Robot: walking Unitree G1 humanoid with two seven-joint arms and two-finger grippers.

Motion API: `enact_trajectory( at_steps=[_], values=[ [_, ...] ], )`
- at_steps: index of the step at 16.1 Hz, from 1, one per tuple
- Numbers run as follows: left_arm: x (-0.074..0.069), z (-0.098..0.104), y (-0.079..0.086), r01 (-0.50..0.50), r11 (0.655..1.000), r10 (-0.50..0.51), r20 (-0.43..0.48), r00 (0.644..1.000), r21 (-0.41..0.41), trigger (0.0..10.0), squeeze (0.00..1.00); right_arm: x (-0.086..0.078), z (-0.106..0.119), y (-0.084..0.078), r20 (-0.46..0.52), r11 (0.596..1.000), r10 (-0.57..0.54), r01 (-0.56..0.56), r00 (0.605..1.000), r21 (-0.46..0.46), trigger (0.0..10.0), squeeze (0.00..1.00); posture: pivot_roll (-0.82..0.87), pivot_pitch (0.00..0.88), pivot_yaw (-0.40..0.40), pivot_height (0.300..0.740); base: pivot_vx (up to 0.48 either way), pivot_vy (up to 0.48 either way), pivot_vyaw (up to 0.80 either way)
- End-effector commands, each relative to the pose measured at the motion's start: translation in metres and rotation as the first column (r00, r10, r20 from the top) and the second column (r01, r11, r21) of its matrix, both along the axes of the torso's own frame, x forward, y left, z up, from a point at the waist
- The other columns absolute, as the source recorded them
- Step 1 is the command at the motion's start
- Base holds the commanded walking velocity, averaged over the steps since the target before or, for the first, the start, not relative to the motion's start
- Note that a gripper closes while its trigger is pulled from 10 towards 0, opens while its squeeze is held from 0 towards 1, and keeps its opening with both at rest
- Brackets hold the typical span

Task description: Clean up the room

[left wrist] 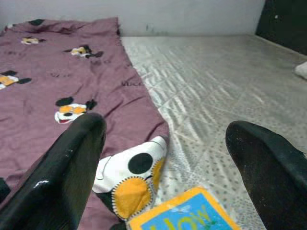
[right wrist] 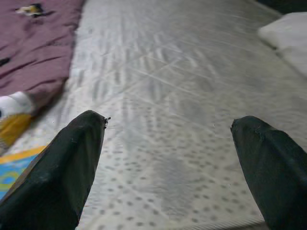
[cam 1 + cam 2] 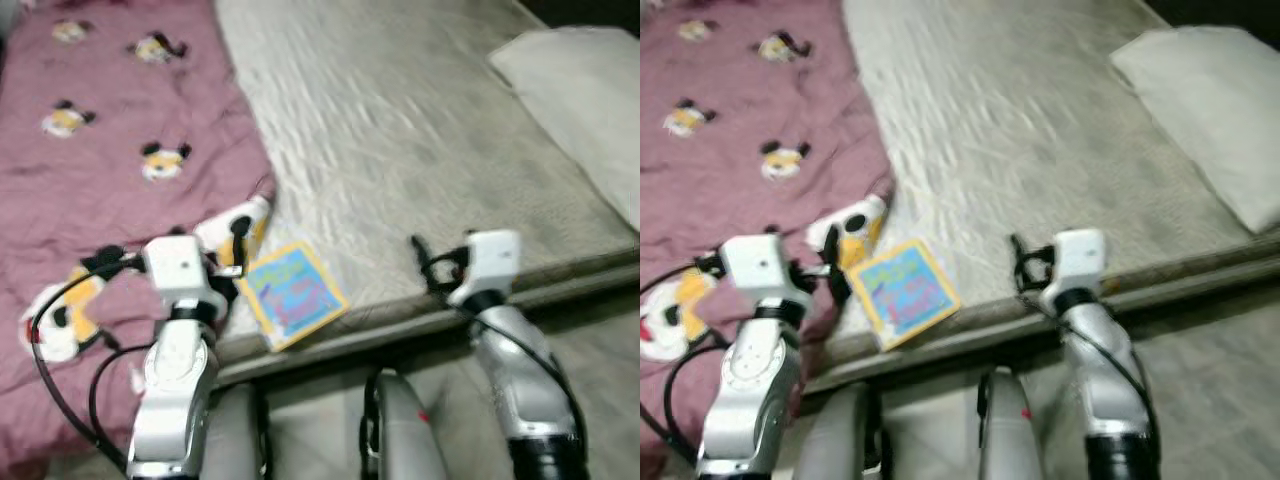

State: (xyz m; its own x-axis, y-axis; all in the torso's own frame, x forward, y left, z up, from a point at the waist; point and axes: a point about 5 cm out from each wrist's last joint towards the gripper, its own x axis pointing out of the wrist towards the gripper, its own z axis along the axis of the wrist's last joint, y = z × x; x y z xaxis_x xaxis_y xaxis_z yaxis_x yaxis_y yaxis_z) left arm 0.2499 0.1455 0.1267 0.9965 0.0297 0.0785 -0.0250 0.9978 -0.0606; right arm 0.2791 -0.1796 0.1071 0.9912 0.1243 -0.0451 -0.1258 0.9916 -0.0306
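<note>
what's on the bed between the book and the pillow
Nothing but bare grey quilted mattress lies between the book and the pillow. The left eye view shows it; the right claw hangs over the near edge.

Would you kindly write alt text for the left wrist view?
The left gripper, fingers open, hovers over a bed beside a yellow-edged blue book. A maroon cartoon-mouse blanket covers one side of the pale quilted mattress.
</note>
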Motion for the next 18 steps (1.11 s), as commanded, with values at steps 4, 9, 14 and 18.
enact_trajectory(
  at_steps=[4,9,14,18],
  values=[
    [-0.001,-0.011,0.013,-0.088,0.995,0.085,-0.063,0.994,-0.041,10.0,0.00,-0.001,-0.002,0.010,-0.003,0.999,0.041,-0.041,0.999,0.006,10.0,0.00,-0.03,0.168,0.021,0.630,0.000,0.000,0.00],
    [0.001,-0.023,0.023,-0.207,0.968,0.188,-0.138,0.972,-0.139,10.0,0.00,-0.004,-0.003,0.004,-0.012,0.999,0.040,-0.040,0.999,-0.014,10.0,0.00,-0.05,0.179,0.015,0.575,0.000,0.000,0.00],
    [0.005,-0.025,0.027,-0.258,0.953,0.233,-0.156,0.960,-0.161,10.0,0.00,-0.004,-0.003,0.003,-0.016,0.999,0.041,-0.042,0.999,-0.024,10.0,0.00,-0.06,0.173,0.015,0.525,0.000,0.000,0.00],
    [0.012,-0.036,0.040,-0.362,0.901,0.311,-0.225,0.923,-0.239,10.0,0.00,-0.002,-0.002,-0.003,-0.013,0.998,0.036,-0.036,0.999,-0.045,10.0,0.00,-0.07,0.169,0.008,0.525,0.000,0.000,0.00]
  ],
)
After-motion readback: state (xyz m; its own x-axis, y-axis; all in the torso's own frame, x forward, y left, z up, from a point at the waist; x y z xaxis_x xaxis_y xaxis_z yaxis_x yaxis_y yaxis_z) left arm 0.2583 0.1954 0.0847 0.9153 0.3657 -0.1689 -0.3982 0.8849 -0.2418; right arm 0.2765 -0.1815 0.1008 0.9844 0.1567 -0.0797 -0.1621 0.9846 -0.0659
